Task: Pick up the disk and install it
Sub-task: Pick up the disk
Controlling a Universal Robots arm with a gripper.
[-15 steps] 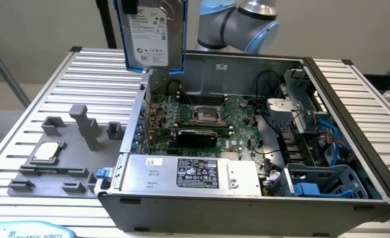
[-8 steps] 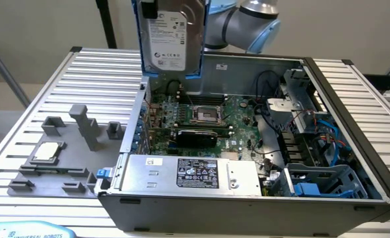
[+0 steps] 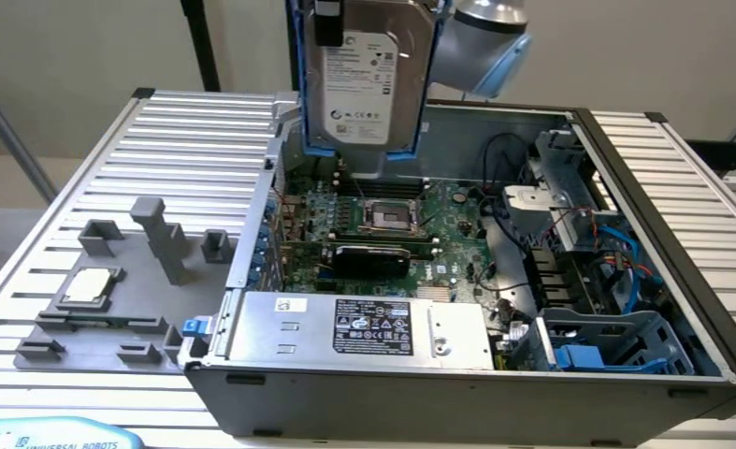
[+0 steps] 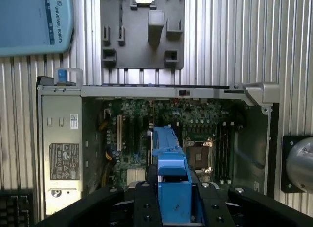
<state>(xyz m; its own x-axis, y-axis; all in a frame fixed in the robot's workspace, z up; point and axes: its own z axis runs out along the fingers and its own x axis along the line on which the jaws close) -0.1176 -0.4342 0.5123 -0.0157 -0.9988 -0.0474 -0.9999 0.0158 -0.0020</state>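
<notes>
The disk (image 3: 368, 79), a silver-grey hard drive with a white label in a bright blue carrier, hangs upright in the air over the back of the open computer case (image 3: 704, 271), above the motherboard (image 3: 449, 220). In the wrist view I look down the blue carrier's edge (image 4: 171, 163), which sits between my black fingers (image 4: 144, 202). My gripper (image 4: 173, 200) is shut on the disk. The arm's wrist (image 3: 493, 37) shows just behind the drive.
Inside the case are a grey power supply box (image 3: 355, 327) at the front, a blue drive cage (image 3: 605, 346) at the exterior view's right, and cables. A grey fixture plate (image 3: 106, 299) with a small silver chip (image 3: 91, 285) lies on the ribbed table. A light-blue pendant (image 4: 34, 21) rests nearby.
</notes>
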